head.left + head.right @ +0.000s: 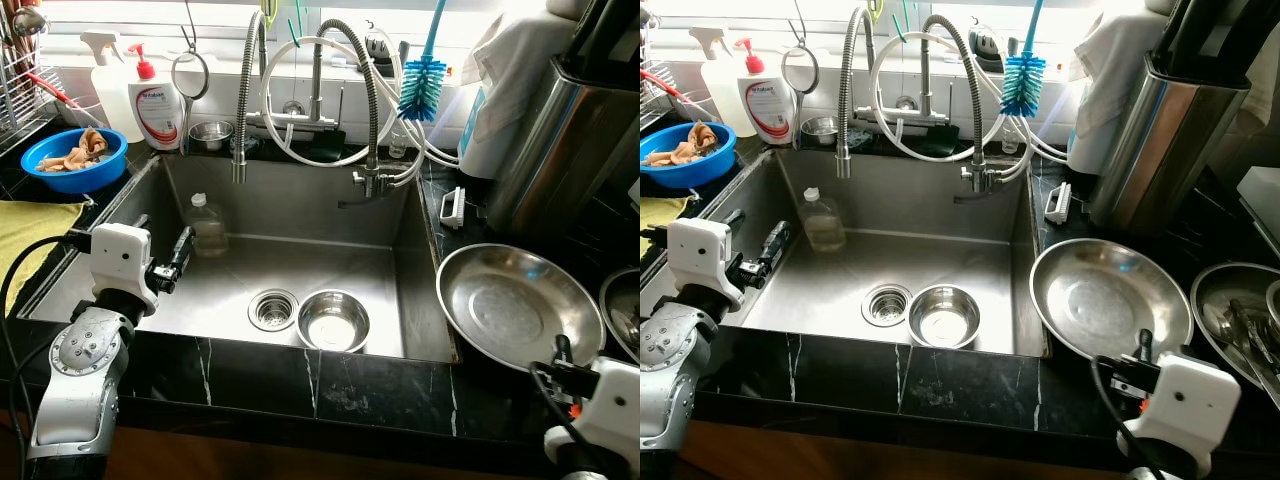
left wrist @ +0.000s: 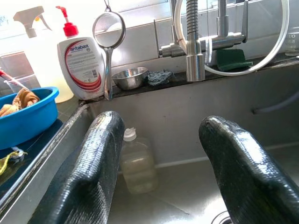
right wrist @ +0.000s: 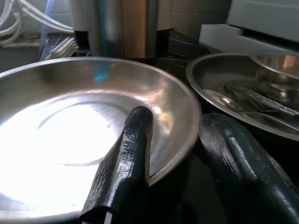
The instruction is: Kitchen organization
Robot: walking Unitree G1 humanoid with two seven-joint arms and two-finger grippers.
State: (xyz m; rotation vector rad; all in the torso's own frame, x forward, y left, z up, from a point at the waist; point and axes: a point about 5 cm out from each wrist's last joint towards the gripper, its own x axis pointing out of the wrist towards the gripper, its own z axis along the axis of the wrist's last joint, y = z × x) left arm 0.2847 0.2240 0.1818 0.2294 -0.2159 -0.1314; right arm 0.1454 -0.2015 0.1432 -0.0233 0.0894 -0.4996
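Item: large steel plate (image 1: 520,305), round and shallow, lying flat on the black tabletop (image 1: 330,385) just right of the sink (image 1: 300,270), at the near right of the scene. Right gripper (image 3: 170,154): at the plate's near rim, fingers parted, one finger inside over the rim and the other outside it, so the rim runs between them; not yet closed on it, and contact cannot be told for certain. The plate lies directly ahead of this gripper, toward the far side; being round it has no long axis, and the rim is the only grip line. Judged the nearer arm by far for this piece. Left gripper (image 2: 163,168): over the near left part of the sink, fingers wide apart and holding nothing, aimed toward the far wall, where a small capped bottle (image 1: 208,226) stands at the far left of the basin. Small steel bowl (image 1: 334,320): on the sink floor, just right of the drain (image 1: 272,309), to the right of the left gripper. Second steel dish (image 3: 243,93) with cutlery, further right of the plate.
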